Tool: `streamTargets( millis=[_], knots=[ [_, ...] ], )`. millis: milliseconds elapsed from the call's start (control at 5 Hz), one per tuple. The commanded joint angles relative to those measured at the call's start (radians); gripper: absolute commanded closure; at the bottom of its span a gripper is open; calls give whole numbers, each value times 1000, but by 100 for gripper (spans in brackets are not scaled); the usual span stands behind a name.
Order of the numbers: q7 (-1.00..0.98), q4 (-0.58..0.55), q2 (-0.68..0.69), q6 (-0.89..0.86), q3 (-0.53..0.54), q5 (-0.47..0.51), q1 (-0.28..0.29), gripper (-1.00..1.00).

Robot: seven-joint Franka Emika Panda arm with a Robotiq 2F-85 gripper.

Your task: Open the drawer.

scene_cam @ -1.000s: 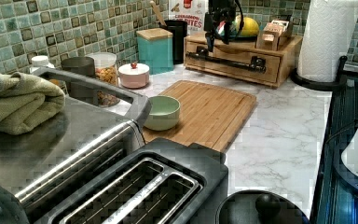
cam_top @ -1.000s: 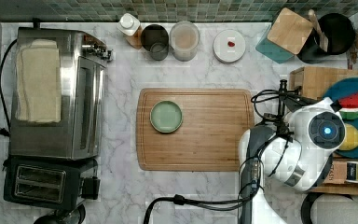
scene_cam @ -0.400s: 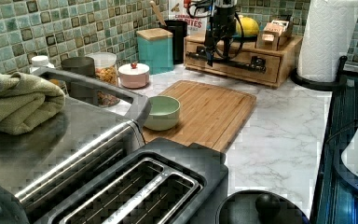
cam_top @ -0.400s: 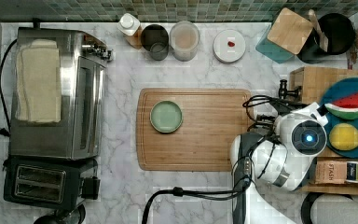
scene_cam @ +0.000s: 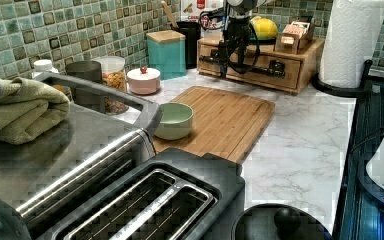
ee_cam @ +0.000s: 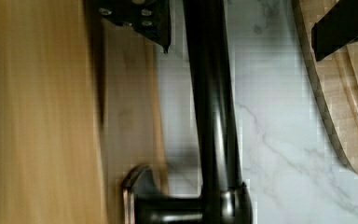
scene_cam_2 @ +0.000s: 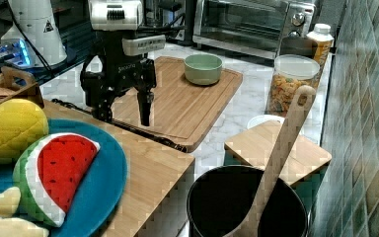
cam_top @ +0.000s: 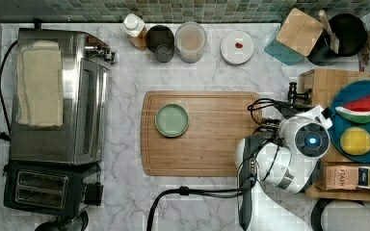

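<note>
Wrist view: fingers (ee_cam: 242, 23) spread, 1 each side of black bar handle (ee_cam: 212, 116), not clamped. Drawer (scene_cam: 252, 62) shut in bamboo box, surface's far end in left view. Risk: weak/off-centre grip slips; pull drags box twd cutting board (scene_cam: 220, 120).

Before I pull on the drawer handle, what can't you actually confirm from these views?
- Drawer front, top view: hidden under the box top and the arm.
- Handle, wrist view: one post shows; the bar's far end is cut off by the frame edge.
- Hand, right view: the box edge hides the handle below its fingers.
- How far the drawer is out: left view, arm and cables cover it.
</note>
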Motion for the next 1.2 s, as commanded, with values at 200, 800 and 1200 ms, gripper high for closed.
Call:
streamTargets(
  millis=[200, 800, 1200],
  knots=[
    [-38, -48, -24, 0, 72, 78, 5, -100],
    [2, -138, -55, 61, 189, 209, 119, -100],
    [264, -188, -80, 75, 193, 115, 277, -100]
  ],
)
